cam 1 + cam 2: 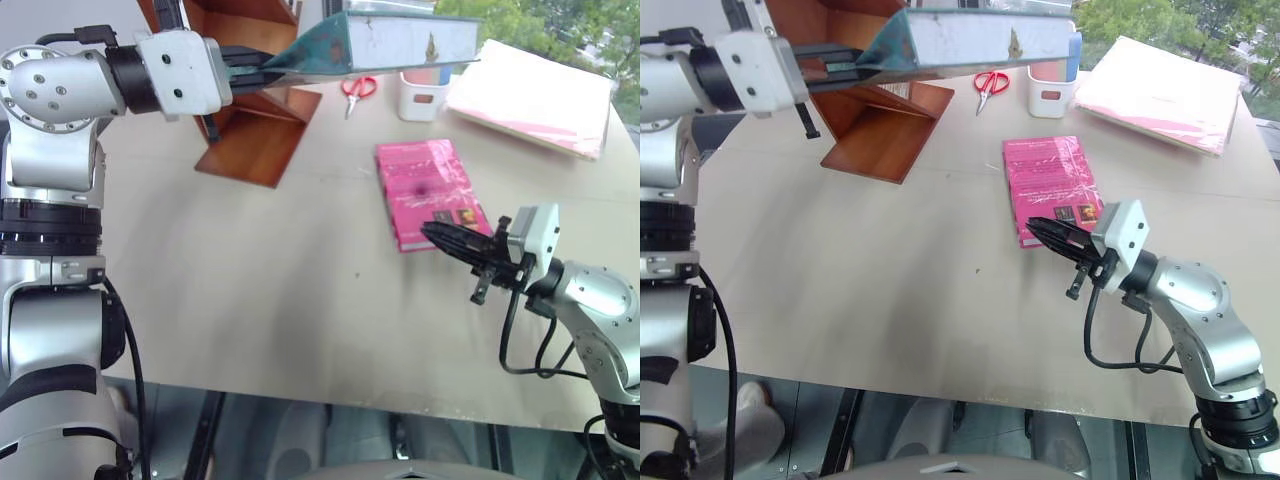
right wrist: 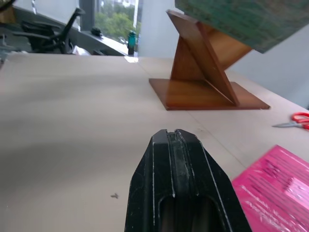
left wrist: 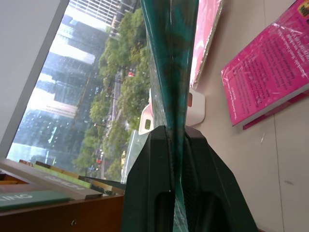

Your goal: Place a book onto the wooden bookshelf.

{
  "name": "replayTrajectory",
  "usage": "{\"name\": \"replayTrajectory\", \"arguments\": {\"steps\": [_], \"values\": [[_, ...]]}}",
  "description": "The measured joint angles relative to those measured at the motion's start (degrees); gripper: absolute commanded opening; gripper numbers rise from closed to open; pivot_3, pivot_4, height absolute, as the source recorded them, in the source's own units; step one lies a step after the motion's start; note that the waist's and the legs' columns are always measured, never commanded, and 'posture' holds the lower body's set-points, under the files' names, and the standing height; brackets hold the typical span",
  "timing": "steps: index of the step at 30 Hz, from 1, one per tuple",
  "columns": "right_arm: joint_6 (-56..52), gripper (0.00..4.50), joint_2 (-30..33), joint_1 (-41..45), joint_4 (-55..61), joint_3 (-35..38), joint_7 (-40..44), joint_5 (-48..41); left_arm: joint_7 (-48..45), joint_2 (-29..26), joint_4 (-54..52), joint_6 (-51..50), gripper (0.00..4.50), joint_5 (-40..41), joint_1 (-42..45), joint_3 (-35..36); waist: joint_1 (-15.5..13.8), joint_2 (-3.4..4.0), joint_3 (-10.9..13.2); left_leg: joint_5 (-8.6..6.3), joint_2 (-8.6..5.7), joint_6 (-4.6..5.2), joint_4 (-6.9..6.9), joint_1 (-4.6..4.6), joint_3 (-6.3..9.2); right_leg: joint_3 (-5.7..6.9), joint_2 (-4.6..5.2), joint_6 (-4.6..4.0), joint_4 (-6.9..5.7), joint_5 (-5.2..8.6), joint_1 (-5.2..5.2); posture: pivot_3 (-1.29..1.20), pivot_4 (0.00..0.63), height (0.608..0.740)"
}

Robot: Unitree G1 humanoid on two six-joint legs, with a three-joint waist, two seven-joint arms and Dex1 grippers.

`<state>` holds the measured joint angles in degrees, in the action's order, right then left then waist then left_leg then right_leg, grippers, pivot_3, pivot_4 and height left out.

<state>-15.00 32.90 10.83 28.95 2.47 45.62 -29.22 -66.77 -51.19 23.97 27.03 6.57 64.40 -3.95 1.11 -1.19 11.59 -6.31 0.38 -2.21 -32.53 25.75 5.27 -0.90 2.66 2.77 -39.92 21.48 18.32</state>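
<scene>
Wooden bookshelf (image 1: 255, 120) standing at the table's (image 1: 250, 300) far left. Book (image 1: 385, 45) held level in the air just beside it, clamped in the left claw (image 1: 250, 65). Right claw (image 1: 455, 240) pressed shut, empty, over the pink book (image 1: 425, 190).

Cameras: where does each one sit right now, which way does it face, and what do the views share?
Head eyes: look forward and down over the table; both arms show, the left hand holding the book up by the wooden bookshelf.
Left wrist: looks along its shut fingers clamping the book, toward the window.
Right wrist: looks along its shut hand low over the table, toward the bookshelf.
Shared: the magenta book, seen in all views.
</scene>
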Motion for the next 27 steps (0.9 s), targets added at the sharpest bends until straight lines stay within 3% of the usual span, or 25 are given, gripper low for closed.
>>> {"name": "replayTrajectory", "arguments": {"steps": [7,13,19,27], "values": [[2.7,0.0,-2.6,2.1,-1.7,-0.8,-1.0,2.3,-2.2,-4.3,22.6,12.1,0.02,-10.8,13.5,-3.9,1.2,-0.01,0.0,0.0,0.0,0.0,0.02,0.06,-0.02,-0.02,-0.03,0.01,-0.09,0.0,0.15,0.0,0.15,0.74],[3.0,0.0,-3.8,6.5,-2.1,-0.4,-3.5,2.8,2.0,-6.6,41.1,20.4,0.02,-23.6,21.7,-10.2,1.4,-0.07,0.1,0.01,0.03,-0.01,0.03,0.24,-0.06,-0.05,-0.03,0.01,-0.18,0.01,0.41,0.0,0.15,0.74],[1.7,0.0,-4.1,12.9,-0.7,3.1,-8.1,0.8,9.6,-7.5,46.6,20.8,0.02,-33.3,25.4,-15.1,1.6,-0.07,0.1,0.01,0.04,-0.01,0.05,0.23,-0.11,-0.08,-0.02,0.01,-0.25,0.01,0.48,0.0,0.15,0.74],[0.3,0.0,-6.5,15.3,0.5,2.2,-11.3,-0.3,17.6,-7.9,49.3,19.4,0.02,-39.5,26.9,-18.6,2.9,-0.07,0.1,0.08,0.05,-0.07,0.07,0.21,-0.22,-0.24,-0.02,0.02,-0.84,0.02,0.83,0.0,0.15,0.74]]}}
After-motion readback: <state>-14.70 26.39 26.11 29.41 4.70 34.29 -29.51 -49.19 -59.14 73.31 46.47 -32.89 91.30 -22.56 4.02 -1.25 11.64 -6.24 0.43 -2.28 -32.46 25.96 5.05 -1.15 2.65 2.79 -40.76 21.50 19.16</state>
